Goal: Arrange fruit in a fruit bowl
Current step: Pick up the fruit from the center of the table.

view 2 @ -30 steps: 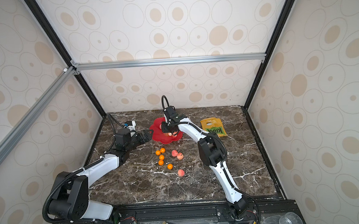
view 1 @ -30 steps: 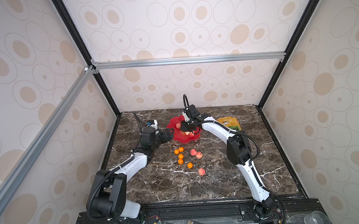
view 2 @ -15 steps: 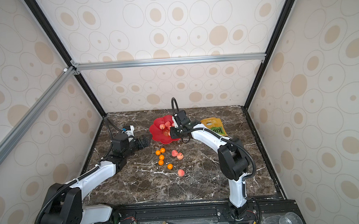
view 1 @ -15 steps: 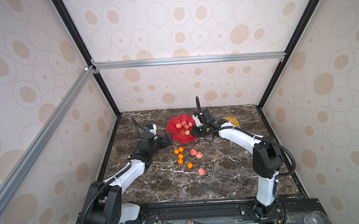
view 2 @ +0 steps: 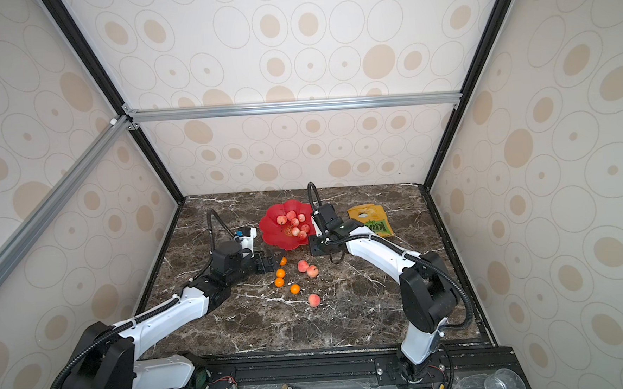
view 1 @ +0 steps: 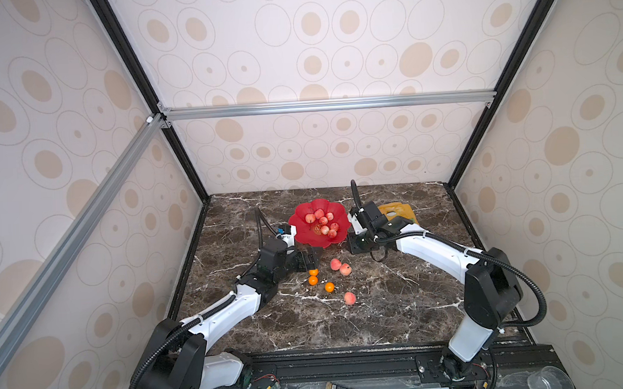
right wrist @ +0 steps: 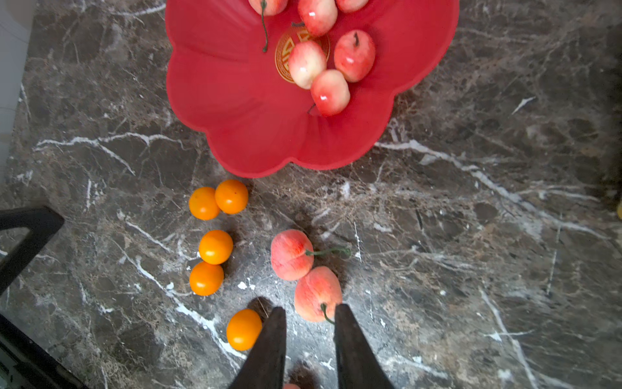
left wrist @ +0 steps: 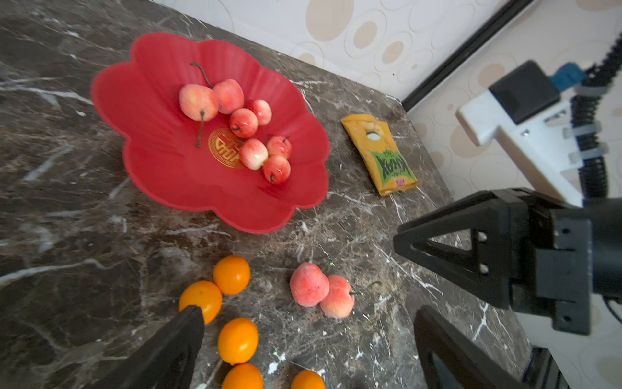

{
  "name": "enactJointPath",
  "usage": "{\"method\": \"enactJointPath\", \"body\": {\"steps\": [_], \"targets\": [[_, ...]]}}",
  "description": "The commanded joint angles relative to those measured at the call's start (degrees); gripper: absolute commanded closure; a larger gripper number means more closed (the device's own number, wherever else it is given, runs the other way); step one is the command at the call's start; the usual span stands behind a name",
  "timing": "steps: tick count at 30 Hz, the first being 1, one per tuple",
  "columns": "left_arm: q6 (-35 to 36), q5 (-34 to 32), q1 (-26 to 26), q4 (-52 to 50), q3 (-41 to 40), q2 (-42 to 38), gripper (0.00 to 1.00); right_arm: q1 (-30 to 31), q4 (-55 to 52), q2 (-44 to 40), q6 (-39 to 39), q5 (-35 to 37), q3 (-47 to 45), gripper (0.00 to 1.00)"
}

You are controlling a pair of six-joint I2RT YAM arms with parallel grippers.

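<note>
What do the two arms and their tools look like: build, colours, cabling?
The left arm and right arm have white shells and bulky black joints. Black ribbed cable hose loops along each. The left tool and right tool are matte black with tapering triangular open-frame fingers. A white wrist camera mount carries a blue plug.

The table [right wrist: 471, 269] looks like polished dark brown marble with white veins, smooth. The fruit bowl [left wrist: 161, 175] seems glossy red plastic with a gold printed mark [left wrist: 222, 150]. The pink-red fruits [right wrist: 354, 55] in it are shiny; the peach-like fruits [right wrist: 289, 255] on the table look matt, a little velvety. The orange fruits [right wrist: 215, 247] have smooth skin with soft shine. The snack bag [left wrist: 387, 161] is glossy film. The right gripper [right wrist: 310, 308] has fingers [right wrist: 269, 350] of matt black plastic.
</note>
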Motion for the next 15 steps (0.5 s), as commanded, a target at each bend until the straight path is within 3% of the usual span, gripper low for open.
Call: {"method": "enactJointPath", "body": {"steps": [1, 15], "targets": [[0.98, -1.32, -2.74, 0.24, -0.33, 0.22, 0.02, -0.25, -3.58, -1.71, -0.17, 0.9, -1.41, 0.71], [-1.1, -2.3, -9.82, 4.54, -2.34, 4.21, 0.02, -0.43, -6.67, 3.63, 0.51, -0.87, 0.14, 0.67]]}}
